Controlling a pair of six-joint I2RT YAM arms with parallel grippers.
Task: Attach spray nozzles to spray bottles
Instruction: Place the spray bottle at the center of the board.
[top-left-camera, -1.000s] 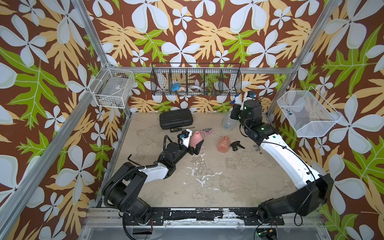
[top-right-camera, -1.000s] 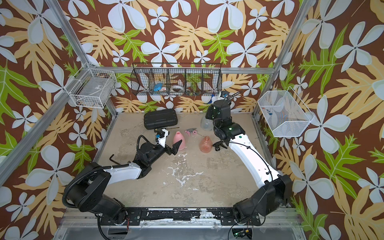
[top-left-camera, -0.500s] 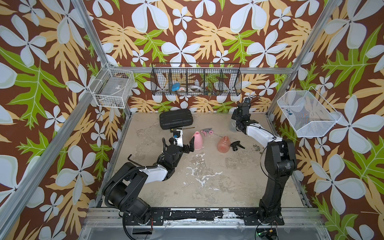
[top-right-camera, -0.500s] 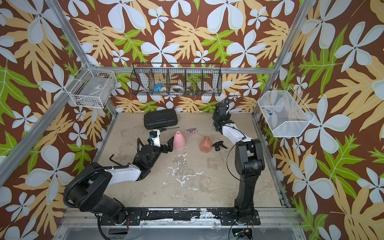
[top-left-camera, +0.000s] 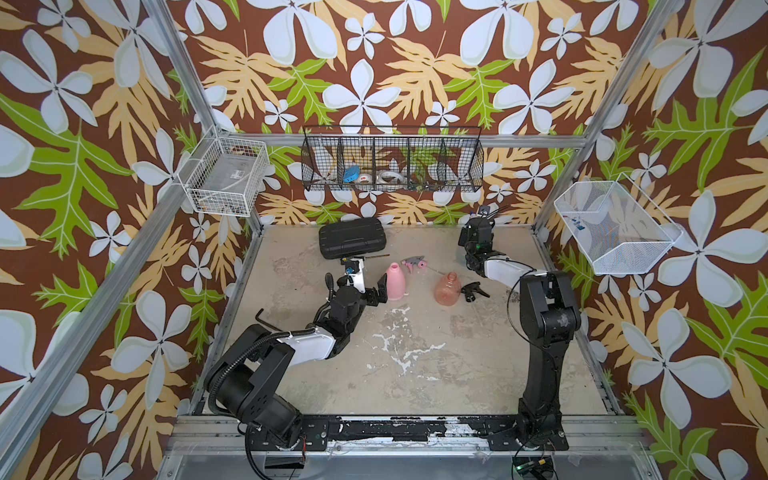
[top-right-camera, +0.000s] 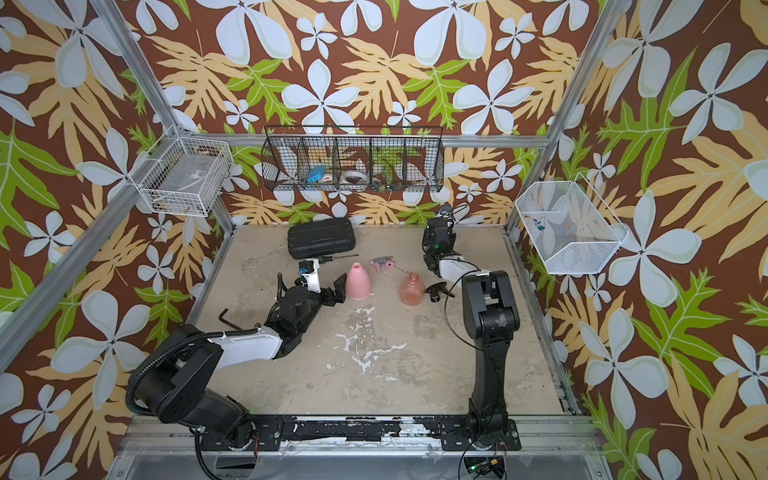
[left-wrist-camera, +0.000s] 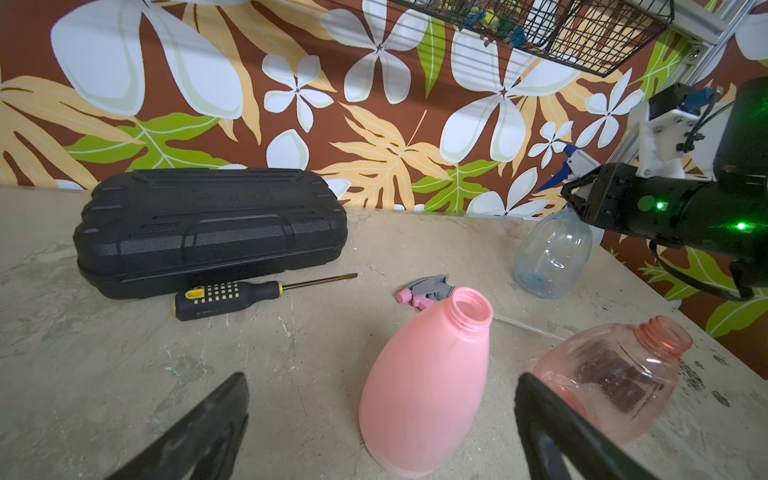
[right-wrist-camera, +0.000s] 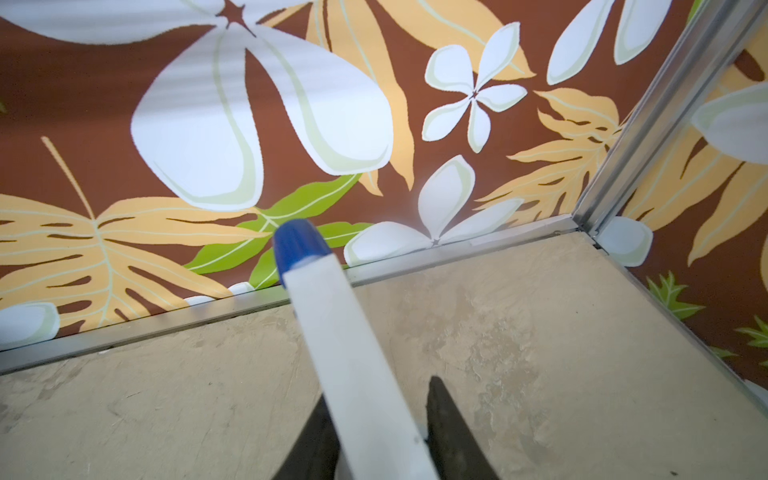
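Over in the right wrist view the right gripper (right-wrist-camera: 378, 428) is clamped on the white-and-blue nozzle (right-wrist-camera: 332, 316), white body running up between the fingers and blue tip pointing at the back wall. From the left wrist camera, at the right edge of the frame, that nozzle sits right on top of the neck of the clear bluish bottle (left-wrist-camera: 552, 253), which stands on the table (top-left-camera: 415, 353) by the rear wall; whether it is screwed home, can't tell. At centre of both top views, the left gripper (top-left-camera: 376, 293) is spread wide and holds nothing, with the pink bottle (top-left-camera: 395, 282) upright just ahead of it, neck open. The orange-red bottle (top-left-camera: 448, 289) stands to its right, uncapped. The black nozzle (top-left-camera: 473, 291) lies just beside that one on its right. The grey-and-pink nozzle (top-left-camera: 413, 262) lies behind the pink bottle, its thin tube reaching towards the orange-red one. In the upper left of the left wrist view, a screwdriver (left-wrist-camera: 232, 293) lies along the front of the black case (left-wrist-camera: 208, 224).
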